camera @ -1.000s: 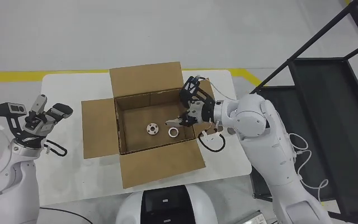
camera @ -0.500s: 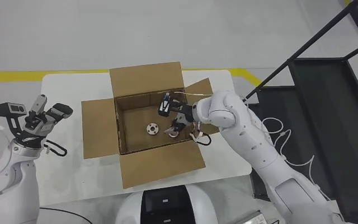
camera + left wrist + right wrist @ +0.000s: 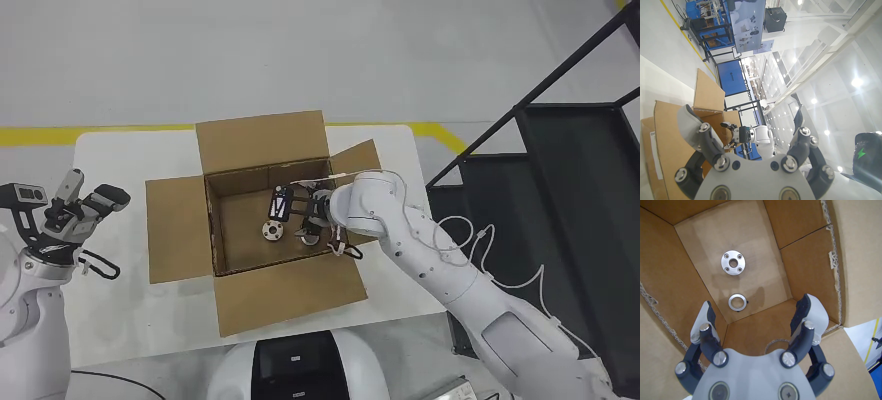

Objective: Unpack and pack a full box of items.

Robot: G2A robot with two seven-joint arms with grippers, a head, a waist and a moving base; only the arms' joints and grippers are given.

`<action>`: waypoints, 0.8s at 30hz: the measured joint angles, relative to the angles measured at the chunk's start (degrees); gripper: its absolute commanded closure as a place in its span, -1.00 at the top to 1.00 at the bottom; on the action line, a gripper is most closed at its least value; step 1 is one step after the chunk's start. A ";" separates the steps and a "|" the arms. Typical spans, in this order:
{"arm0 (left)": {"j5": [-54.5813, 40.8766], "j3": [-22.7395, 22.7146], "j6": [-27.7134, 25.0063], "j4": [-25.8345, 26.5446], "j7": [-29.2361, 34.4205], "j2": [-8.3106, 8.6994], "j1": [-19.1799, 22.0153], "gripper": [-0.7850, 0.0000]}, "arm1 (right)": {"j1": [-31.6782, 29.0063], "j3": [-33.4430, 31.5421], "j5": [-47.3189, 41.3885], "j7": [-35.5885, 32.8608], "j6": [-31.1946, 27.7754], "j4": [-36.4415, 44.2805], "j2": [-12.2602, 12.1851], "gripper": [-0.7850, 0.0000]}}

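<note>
the right gripper (image 3: 756, 303) had swung from the right wall of the box (image 3: 262, 140) in over its middle, jaws spread and empty, above the ring (image 3: 737, 301) and flanged disc (image 3: 733, 262) on its floor; unpacking them seemed next.

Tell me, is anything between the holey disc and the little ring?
No, just bare box floor between the disc and the ring, in the right wrist view.

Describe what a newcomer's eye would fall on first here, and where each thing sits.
The open cardboard box in the middle of the white table draws the eye first. On its floor lie two metal parts, apart: a holed disc and a ring. The right tool hangs open inside the box above them.
</note>
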State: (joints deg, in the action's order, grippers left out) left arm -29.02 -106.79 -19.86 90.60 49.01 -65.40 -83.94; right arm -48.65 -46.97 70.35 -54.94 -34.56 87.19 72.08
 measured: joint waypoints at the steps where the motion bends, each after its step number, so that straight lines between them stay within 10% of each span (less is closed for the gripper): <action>1: 0.00 0.00 0.00 0.00 0.00 0.00 0.00 1.00 | 0.00 0.00 0.00 0.00 0.00 0.00 0.00 1.00; 24: 0.00 0.00 0.00 0.00 0.00 0.00 0.00 1.00 | 5.70 9.02 2.50 2.25 -0.84 -13.14 3.45 1.00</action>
State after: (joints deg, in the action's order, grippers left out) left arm -29.02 -106.79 -19.86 90.60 49.01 -65.40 -83.94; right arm -42.94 -37.95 72.85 -52.69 -35.40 74.05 75.53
